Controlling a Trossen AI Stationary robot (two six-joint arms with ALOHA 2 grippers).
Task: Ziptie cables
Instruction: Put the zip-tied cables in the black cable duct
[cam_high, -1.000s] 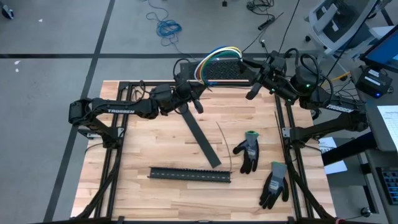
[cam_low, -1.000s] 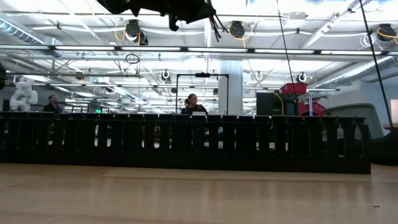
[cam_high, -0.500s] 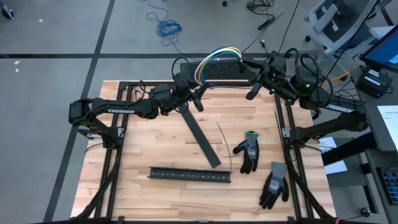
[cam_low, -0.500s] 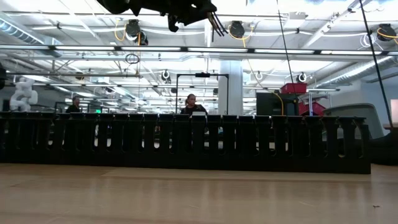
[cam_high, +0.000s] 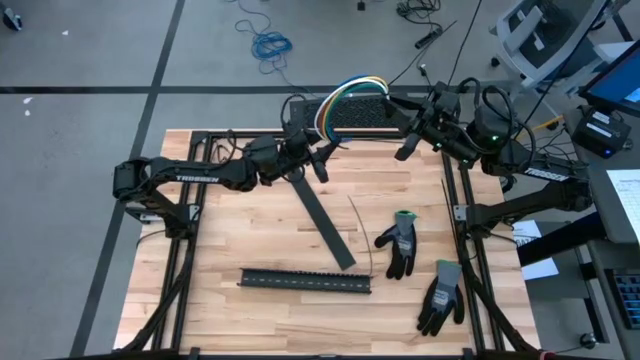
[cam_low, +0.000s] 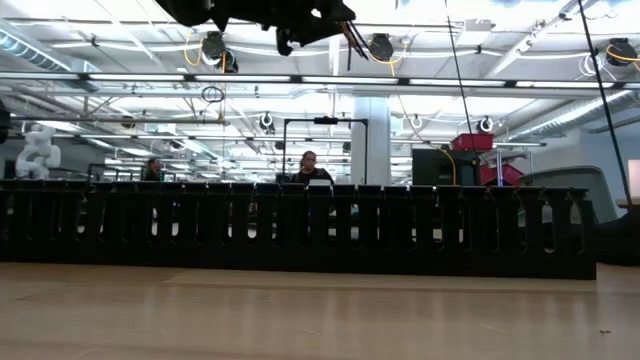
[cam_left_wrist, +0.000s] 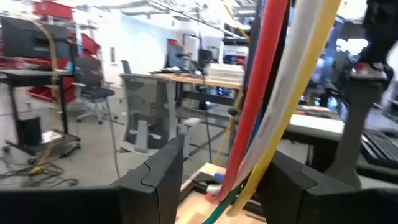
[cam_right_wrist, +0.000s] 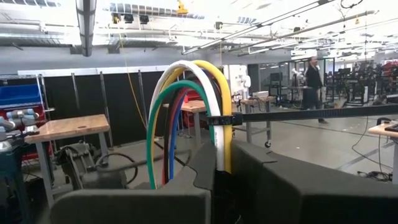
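Top centre, the cables (cam_high: 350, 92) arch between both claws, right claw (cam_right_wrist: 225, 163) clamped on one end by the ziptie (cam_right_wrist: 280, 114), left claw (cam_left_wrist: 214, 171) spread around the other: light, springy, best gripped near the ends.

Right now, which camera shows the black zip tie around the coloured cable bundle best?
The right wrist view: the black zip tie wraps the arched coloured cable bundle, its tail sticking out sideways. The high view shows only the arch; the left wrist view only the strands; the low view shows neither clearly.
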